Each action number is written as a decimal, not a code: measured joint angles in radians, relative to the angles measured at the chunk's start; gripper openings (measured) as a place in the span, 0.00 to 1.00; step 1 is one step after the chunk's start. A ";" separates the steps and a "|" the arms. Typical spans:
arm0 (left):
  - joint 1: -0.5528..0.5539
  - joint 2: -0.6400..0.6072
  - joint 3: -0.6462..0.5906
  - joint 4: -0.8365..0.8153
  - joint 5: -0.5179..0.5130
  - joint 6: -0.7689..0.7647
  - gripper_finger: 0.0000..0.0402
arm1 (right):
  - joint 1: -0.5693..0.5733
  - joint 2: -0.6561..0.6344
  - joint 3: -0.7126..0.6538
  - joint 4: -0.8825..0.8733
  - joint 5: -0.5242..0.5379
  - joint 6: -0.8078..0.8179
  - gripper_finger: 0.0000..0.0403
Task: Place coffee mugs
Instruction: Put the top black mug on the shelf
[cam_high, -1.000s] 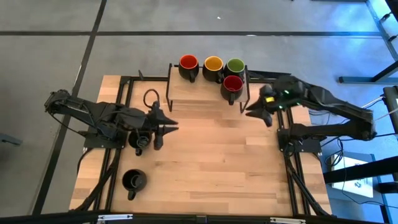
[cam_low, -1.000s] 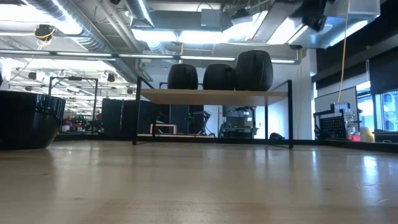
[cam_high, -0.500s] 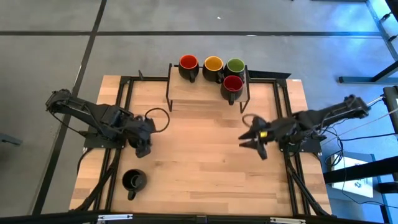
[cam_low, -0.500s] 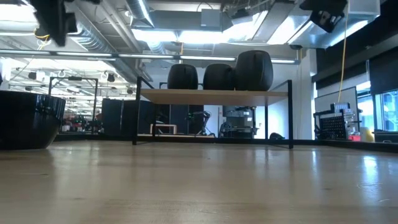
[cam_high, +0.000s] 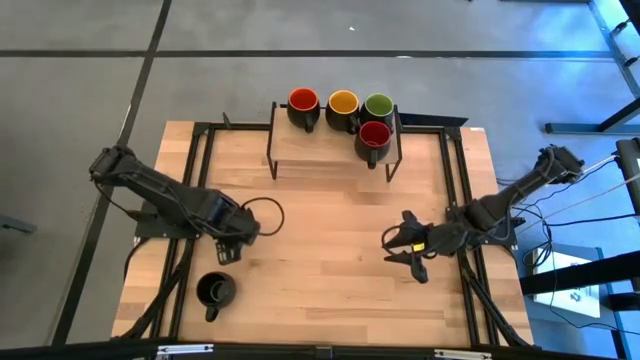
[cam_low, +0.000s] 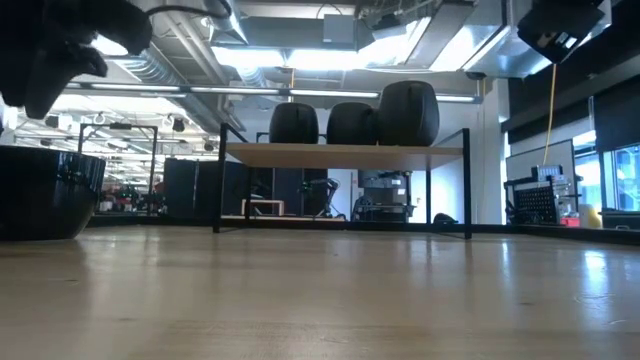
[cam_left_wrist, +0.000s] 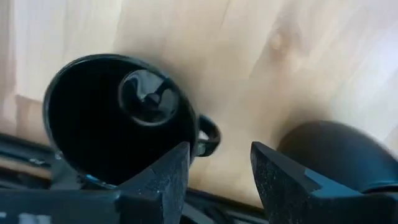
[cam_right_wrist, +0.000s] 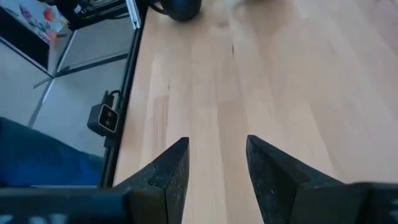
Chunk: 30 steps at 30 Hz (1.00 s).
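The left gripper (cam_left_wrist: 214, 177) hovers, fingers apart, over a black mug (cam_left_wrist: 118, 118) standing just ahead of them. The right gripper (cam_right_wrist: 214, 171), fingers apart, seems empty above bare table (cam_right_wrist: 280, 74).

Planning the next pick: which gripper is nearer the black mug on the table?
Left. The left gripper hovers just above-beside the black mug; the right gripper is across the table.

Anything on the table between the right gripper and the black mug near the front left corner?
No. In the high view, only bare wood lies between the right gripper and the black mug; the left gripper hangs above the mug, off that line.
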 joint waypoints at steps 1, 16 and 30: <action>0.000 0.013 0.000 -0.001 -0.002 0.013 0.41 | 0.005 0.000 0.000 -0.003 0.010 0.001 0.37; 0.037 0.026 -0.190 0.184 0.009 0.031 0.41 | 0.009 0.000 0.000 -0.011 0.101 -0.023 0.37; 0.051 0.027 -0.224 0.300 0.025 0.072 0.06 | 0.009 0.000 0.000 -0.029 0.132 -0.024 0.37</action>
